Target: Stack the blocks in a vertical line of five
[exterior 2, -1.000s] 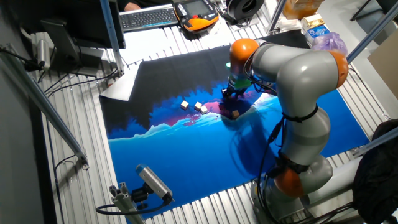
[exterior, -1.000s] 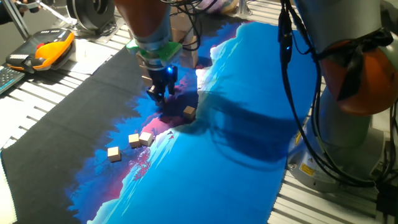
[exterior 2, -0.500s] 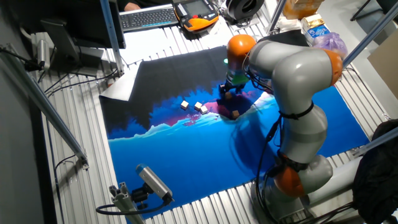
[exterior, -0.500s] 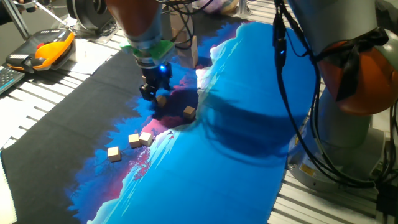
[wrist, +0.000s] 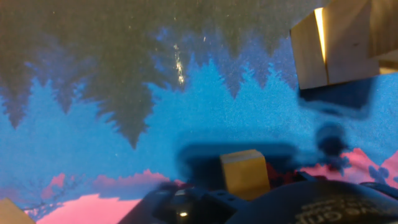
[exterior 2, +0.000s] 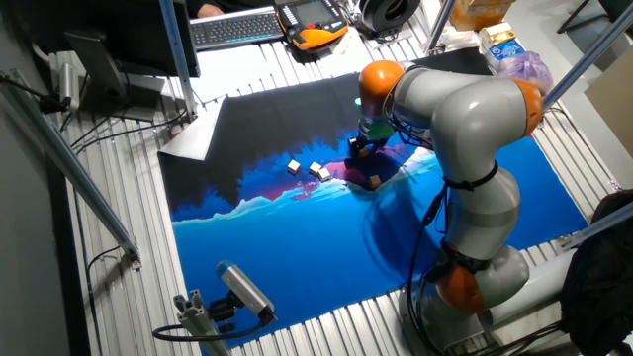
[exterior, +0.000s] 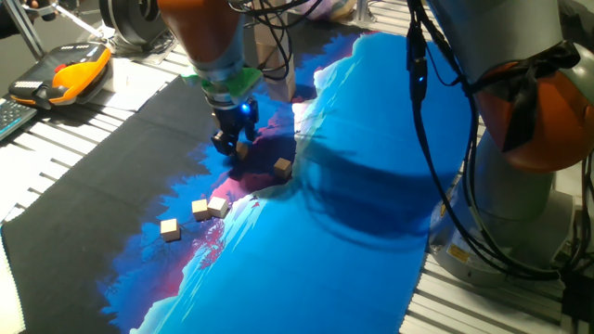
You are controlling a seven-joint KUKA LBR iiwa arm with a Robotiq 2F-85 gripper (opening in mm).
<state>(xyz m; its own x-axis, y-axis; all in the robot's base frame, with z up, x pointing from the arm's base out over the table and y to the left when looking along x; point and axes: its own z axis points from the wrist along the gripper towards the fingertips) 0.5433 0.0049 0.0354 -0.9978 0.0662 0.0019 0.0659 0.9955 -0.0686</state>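
- The end effector hangs just above the printed mat that covers the surface, near the jagged line where the mat's black part meets the blue
- It grips none of the blocks; the hand view shows a cube near the dark parts of the end effector at the bottom of the frame, resting on the mat
- A lone cube lies on the mat just beside the end effector, toward the blue side, apart from it and not touching
- A pair of cubes sits farther along the pink strip of the mat, the two touching or nearly so
- A last cube rests a little beyond the pair, apart from it
- In the other fixed view the pair and the last cube lie well apart from the end effector, and the lone cube sits close below it
- All loose cubes lie singly on the mat; none rests on another
- Larger pale wooden blocks stand at the upper right of the hand view
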